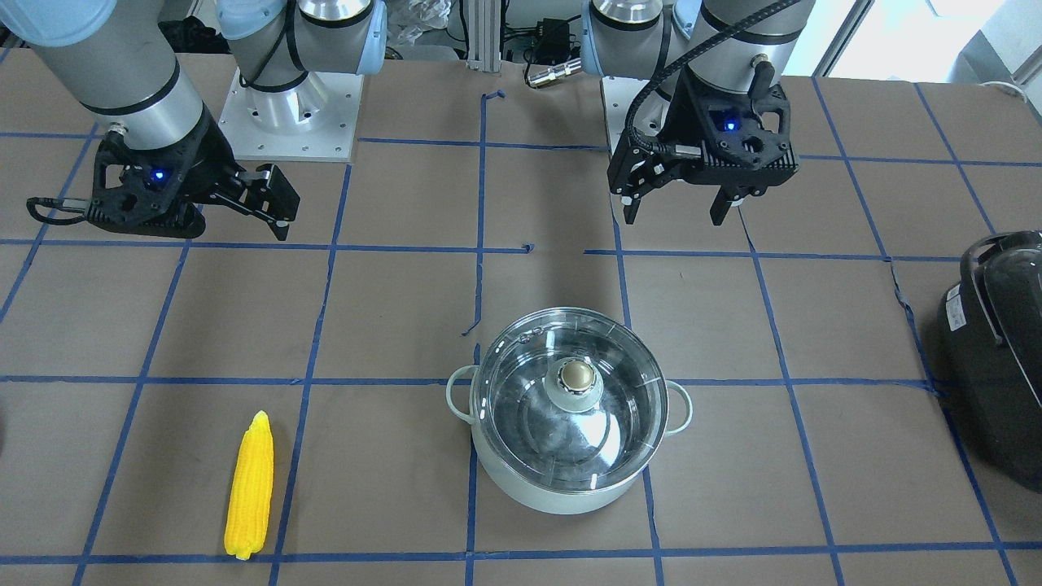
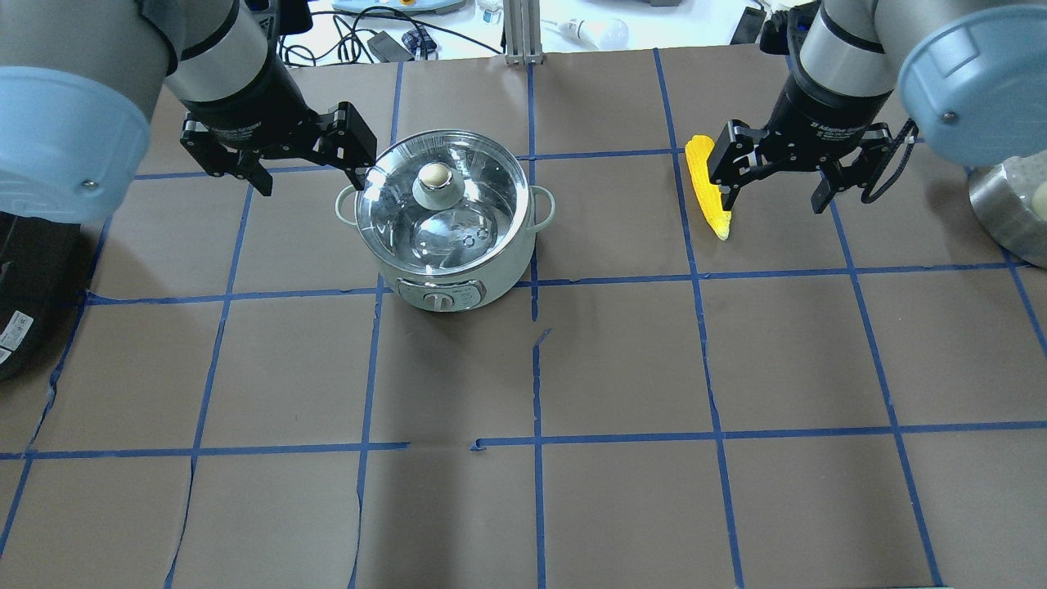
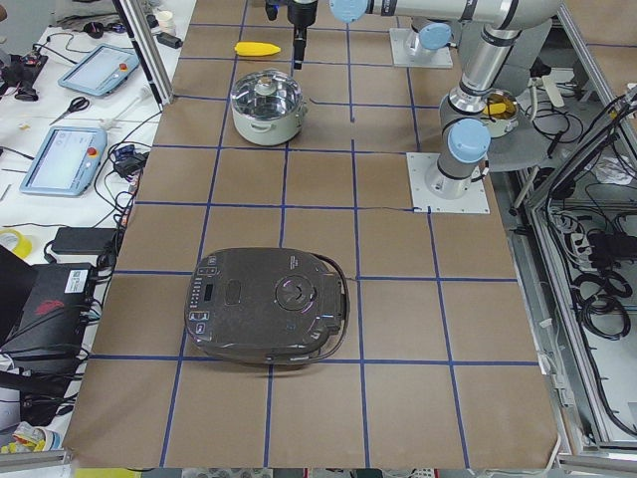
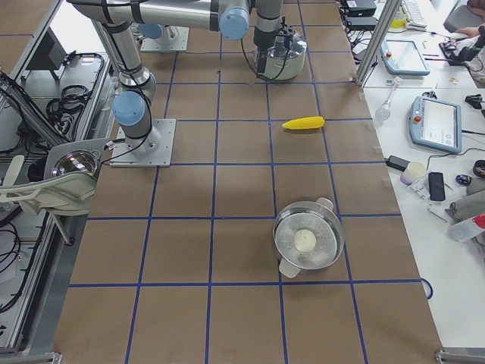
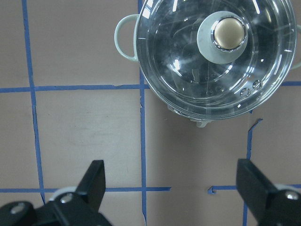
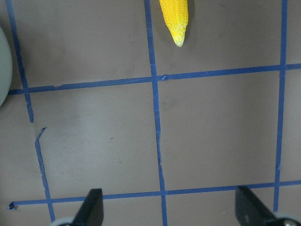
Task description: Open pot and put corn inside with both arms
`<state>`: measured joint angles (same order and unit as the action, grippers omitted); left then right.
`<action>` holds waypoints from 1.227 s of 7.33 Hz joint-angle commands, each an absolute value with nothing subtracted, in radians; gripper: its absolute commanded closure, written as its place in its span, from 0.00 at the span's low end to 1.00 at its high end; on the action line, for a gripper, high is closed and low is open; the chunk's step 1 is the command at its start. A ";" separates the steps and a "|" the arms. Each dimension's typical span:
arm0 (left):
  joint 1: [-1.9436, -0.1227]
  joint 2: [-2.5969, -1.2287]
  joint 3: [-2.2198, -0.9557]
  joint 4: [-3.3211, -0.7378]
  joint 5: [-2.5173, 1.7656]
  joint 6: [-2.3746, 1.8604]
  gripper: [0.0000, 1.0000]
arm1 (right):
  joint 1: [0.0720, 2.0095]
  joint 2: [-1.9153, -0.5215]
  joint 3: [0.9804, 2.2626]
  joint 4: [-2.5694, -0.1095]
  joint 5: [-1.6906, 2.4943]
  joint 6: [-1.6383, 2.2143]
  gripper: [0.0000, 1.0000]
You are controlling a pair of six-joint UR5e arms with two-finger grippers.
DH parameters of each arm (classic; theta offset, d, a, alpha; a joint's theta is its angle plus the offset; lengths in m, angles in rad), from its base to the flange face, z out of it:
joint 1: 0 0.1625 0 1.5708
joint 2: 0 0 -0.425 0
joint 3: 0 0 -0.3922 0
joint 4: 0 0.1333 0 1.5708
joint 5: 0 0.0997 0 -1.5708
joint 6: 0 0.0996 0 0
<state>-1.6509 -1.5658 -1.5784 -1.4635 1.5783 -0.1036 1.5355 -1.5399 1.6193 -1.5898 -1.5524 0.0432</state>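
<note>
The pale mint pot (image 1: 570, 480) stands near the table's middle with its glass lid (image 1: 570, 399) on and a brass knob (image 1: 576, 375) on top. It also shows in the overhead view (image 2: 446, 245) and the left wrist view (image 5: 188, 70). The yellow corn (image 1: 250, 486) lies flat on the table, apart from the pot; its tip shows in the right wrist view (image 6: 175, 19). My left gripper (image 1: 676, 216) is open and empty, held above the table on the robot's side of the pot. My right gripper (image 1: 277, 207) is open and empty, above the table on the robot's side of the corn.
A large black appliance (image 1: 997, 350) sits at the table's end on my left. Blue tape lines (image 1: 480, 260) mark a grid on the brown table. The arm bases (image 1: 289, 114) are bolted at the robot's edge. A steel bowl (image 2: 1010, 204) stands at my right.
</note>
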 commanded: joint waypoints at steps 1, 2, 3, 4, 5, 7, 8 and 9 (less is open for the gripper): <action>-1.651 -1.563 -1.578 -1.463 1.583 -0.107 0.00 | 1.536 -1.540 1.614 -1.592 -1.555 0.038 0.00; -1.651 -1.562 -1.578 -1.463 1.586 -0.107 0.00 | 1.536 -1.540 1.615 -1.594 -1.554 0.037 0.00; -1.651 -1.559 -1.578 -1.465 1.588 -0.107 0.00 | 1.536 -1.540 1.618 -1.597 -1.554 0.037 0.00; -1.651 -1.555 -1.580 -1.471 1.585 -0.107 0.00 | 1.536 -1.540 1.618 -1.594 -1.554 0.040 0.00; -1.651 -1.555 -1.580 -1.470 1.585 -0.107 0.00 | 1.536 -1.540 1.614 -1.597 -1.548 0.041 0.00; -1.651 -1.555 -1.578 -1.468 1.579 -0.109 0.00 | 1.536 -1.539 1.615 -1.632 -1.546 0.035 0.00; -1.651 -1.555 -1.580 -1.468 1.580 -0.107 0.00 | 1.536 -1.539 1.620 -1.632 -1.549 0.037 0.00; -1.649 -1.555 -1.580 -1.468 1.582 -0.109 0.00 | 1.536 -1.539 1.620 -1.629 -1.549 0.037 0.00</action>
<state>-1.6503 -1.5555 -1.5793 -1.4682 1.5804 -0.1082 1.5355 -1.5388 1.6183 -1.6298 -1.5478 0.0369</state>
